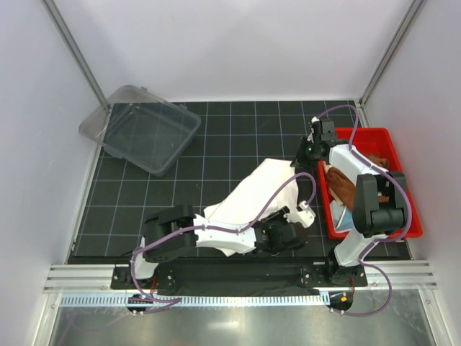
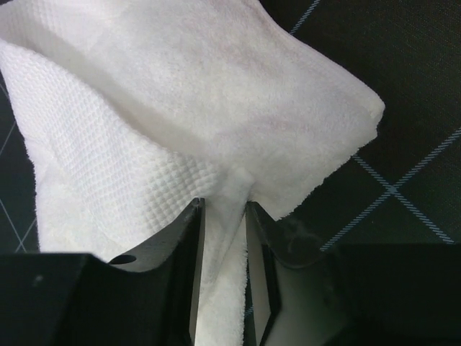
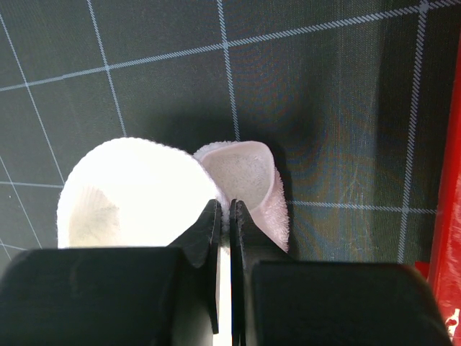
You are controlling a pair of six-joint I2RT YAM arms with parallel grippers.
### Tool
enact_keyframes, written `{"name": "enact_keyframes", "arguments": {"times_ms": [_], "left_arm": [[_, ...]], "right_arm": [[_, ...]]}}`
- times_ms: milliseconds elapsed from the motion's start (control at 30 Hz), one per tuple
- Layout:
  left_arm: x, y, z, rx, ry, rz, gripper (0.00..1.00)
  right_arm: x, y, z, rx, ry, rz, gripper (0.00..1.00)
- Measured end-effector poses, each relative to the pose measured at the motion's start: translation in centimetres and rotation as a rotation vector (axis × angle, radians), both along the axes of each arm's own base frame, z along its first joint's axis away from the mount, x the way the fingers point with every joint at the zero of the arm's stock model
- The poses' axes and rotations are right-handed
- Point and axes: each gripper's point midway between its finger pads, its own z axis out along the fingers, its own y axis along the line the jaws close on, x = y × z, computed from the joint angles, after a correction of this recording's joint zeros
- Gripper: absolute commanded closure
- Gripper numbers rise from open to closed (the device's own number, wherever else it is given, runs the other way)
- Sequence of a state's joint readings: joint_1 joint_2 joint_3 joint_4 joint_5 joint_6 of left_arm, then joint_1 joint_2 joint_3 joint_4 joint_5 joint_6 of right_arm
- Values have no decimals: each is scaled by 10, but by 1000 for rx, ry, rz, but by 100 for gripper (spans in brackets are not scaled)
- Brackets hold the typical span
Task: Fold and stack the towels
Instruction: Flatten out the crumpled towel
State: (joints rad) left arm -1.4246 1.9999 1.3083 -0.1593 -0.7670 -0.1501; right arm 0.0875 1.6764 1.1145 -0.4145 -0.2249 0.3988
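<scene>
A cream-white towel (image 1: 252,194) lies rumpled on the black grid mat, stretched from the near centre up to the right. My left gripper (image 1: 284,234) is at its near end. In the left wrist view a thick fold of the towel (image 2: 216,94) fills the gap of the left gripper (image 2: 224,205), its jaws still open but closing on the cloth. My right gripper (image 1: 311,153) is at the towel's far right corner. In the right wrist view the right gripper (image 3: 224,205) is pinched shut on the towel's corner (image 3: 137,187). A rust-brown towel (image 1: 344,186) and a light-blue one (image 1: 344,216) lie in the red bin.
The red bin (image 1: 385,140) stands at the right edge of the mat, its wall (image 3: 450,238) close to the right gripper. A clear plastic container (image 1: 144,130) sits tilted at the far left corner. White walls enclose the mat on three sides.
</scene>
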Motion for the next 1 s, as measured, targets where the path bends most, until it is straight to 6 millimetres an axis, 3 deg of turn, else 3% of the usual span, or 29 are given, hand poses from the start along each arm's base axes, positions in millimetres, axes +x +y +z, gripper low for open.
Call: {"name": "enact_keyframes", "arguments": {"times_ms": [100, 133, 200, 300, 433, 567, 700, 767, 900, 967, 1000], "left_arm": [[0, 0, 0, -2, 3, 2, 81], [0, 0, 0, -6, 5, 2, 91], [-1, -1, 1, -17, 16, 0, 100], [-3, -2, 11, -54, 38, -3, 100], [6, 5, 39, -158, 100, 30, 100], [39, 32, 78, -296, 168, 130, 100], [73, 71, 96, -395, 223, 248, 100], [86, 90, 91, -415, 259, 304, 100], [97, 124, 56, -400, 362, 391, 100], [93, 129, 44, -387, 406, 397, 99], [90, 127, 40, -386, 426, 392, 94]], "right_arm": [[0, 0, 0, 0, 0, 0, 99], [0, 0, 0, 0, 0, 1, 99], [0, 0, 0, 0, 0, 1, 99], [0, 0, 0, 0, 0, 1, 99], [0, 0, 0, 1, 1, 2, 99], [-1, 2, 1, 8, 2, 9, 99], [-9, 8, 4, 43, -3, 27, 99], [-15, 11, 4, 63, -4, 33, 99], [-20, 21, 3, 117, -2, 42, 99], [-22, 28, 2, 138, -1, 49, 99], [-23, 32, 1, 146, -3, 56, 99]]}}
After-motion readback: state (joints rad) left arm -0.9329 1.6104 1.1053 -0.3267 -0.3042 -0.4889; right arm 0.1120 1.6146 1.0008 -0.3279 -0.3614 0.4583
